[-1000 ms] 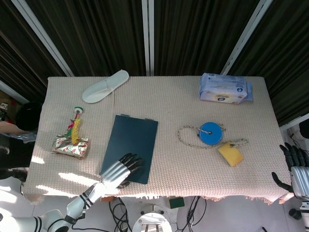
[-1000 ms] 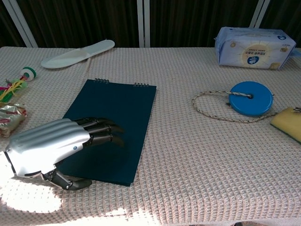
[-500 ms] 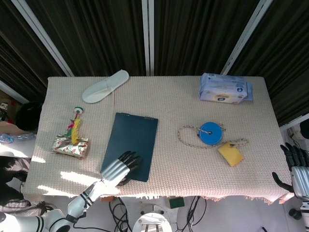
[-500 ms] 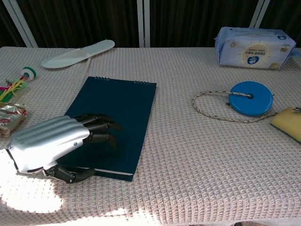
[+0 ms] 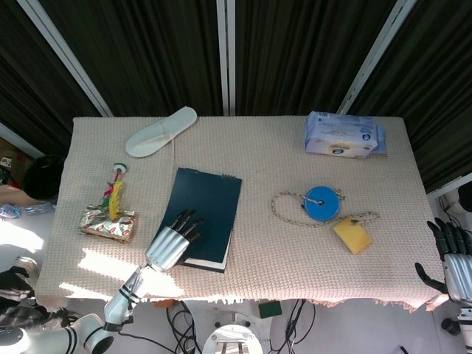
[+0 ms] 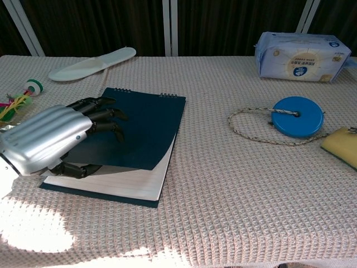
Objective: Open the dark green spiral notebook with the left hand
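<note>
At the near edge of the table, the left hand (image 6: 47, 142) grips the front cover of the dark green notebook (image 6: 142, 125), fingers on top of the cover and thumb beneath it, the cover raised off the pages. Only the chest view shows this lift: a wedge of white lined pages (image 6: 120, 178) lies exposed under the cover, and the thumb is seen tucked below. From the head view the left hand (image 5: 171, 242) simply covers the notebook's (image 5: 210, 210) near corner, with a thin pale strip of paper along the near edge. The notebook sits left of centre, its spiral binding at the far, twelve o'clock edge.

The right hand (image 5: 451, 254) appears only in the head view, off the table at about four o'clock, holding nothing, fingers straight and apart.

The table (image 5: 258, 158) is covered with a beige waffle-weave cloth; dark slatted panels with pale bars stand behind it.

At nine o'clock of the notebook lie a crinkled foil packet (image 5: 108, 223) and a colourful toy (image 5: 116, 188). At three o'clock are a blue disc (image 5: 322, 202) with a looped cord (image 5: 287, 206), then a yellow sponge. Farthest off, a white slipper (image 5: 161, 131) at eleven o'clock and a blue-and-white tissue pack (image 6: 301, 56) at one o'clock; its printing is too small to read.
</note>
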`<state>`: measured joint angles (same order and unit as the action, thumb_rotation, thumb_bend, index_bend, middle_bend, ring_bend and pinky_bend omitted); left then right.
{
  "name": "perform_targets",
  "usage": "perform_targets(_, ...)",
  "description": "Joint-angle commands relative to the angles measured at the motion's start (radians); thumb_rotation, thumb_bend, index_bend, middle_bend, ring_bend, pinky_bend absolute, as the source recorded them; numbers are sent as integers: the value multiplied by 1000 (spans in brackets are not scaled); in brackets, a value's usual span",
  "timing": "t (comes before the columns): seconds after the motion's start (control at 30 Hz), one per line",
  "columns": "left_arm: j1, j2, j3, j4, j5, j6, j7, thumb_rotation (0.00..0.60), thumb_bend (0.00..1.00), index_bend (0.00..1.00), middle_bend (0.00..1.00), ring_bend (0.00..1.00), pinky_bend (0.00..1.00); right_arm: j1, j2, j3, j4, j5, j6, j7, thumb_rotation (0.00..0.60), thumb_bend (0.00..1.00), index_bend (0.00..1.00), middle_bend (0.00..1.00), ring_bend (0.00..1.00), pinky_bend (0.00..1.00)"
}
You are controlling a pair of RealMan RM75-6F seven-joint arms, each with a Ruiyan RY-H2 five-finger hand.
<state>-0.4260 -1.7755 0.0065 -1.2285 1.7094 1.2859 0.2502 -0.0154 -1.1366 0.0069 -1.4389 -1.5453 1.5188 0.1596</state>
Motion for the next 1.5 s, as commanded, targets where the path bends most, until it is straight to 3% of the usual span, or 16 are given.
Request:
perform_targets(0.03, -2, -23, -26, 43, -30, 3, -20, 600, 405, 407, 169, 0, 100, 0, 0, 1, 1, 2, -1, 0, 600, 295, 0, 0, 0, 0)
perform_targets(0.2, -4, -23, -34, 55, -42, 18, -45, 600, 435, 571, 182, 3, 103, 1, 0, 2, 0, 5, -4, -1, 600, 296, 0, 0, 0, 0)
perform_targets(0.37, 15, 39, -15, -38, -37, 52, -82, 600, 466, 731, 208, 16, 116, 1, 1, 3, 1, 9, -6, -1, 600, 295, 0, 0, 0, 0)
perform_targets(0.67, 84, 338, 124, -479, 5, 72, 19, 600, 471, 774, 212, 16, 117, 0, -9, 2, 15, 14, -13, 7, 600, 295, 0, 0, 0, 0)
perform_targets(0.8, 89, 426, 134, -595, 25, 78, 60, 600, 472, 776, 212, 16, 117, 3, -16, 1, 22, 10, -16, 9, 600, 295, 0, 0, 0, 0)
perform_targets(0.9, 76, 430, 93, -608, 8, 74, 61, 600, 472, 776, 211, 16, 117, 3, -19, 0, 24, 7, -15, 9, 600, 295, 0, 0, 0, 0)
perform_targets(1.0, 39, 400, 19, -578, -35, 44, 48, 600, 475, 776, 212, 16, 117, 2, -18, 0, 25, 7, -13, 10, 600, 295, 0, 0, 0, 0)
perform_targets(1.27, -175, 275, -240, -428, -199, -141, 60, 600, 479, 776, 221, 16, 117, -4, -8, 7, 19, 21, -7, 9, 600, 295, 0, 0, 0, 0)
perform_targets(1.4, -312, 196, -353, -310, -315, -264, 99, 600, 480, 775, 221, 17, 117, 2, -12, 10, 19, 31, -24, 7, 600, 295, 0, 0, 0, 0)
perform_targets(1.5, -442, 105, -418, -148, -409, -369, 140, 600, 481, 775, 224, 17, 117, 8, -17, 10, 20, 38, -39, 2, 600, 296, 0, 0, 0, 0)
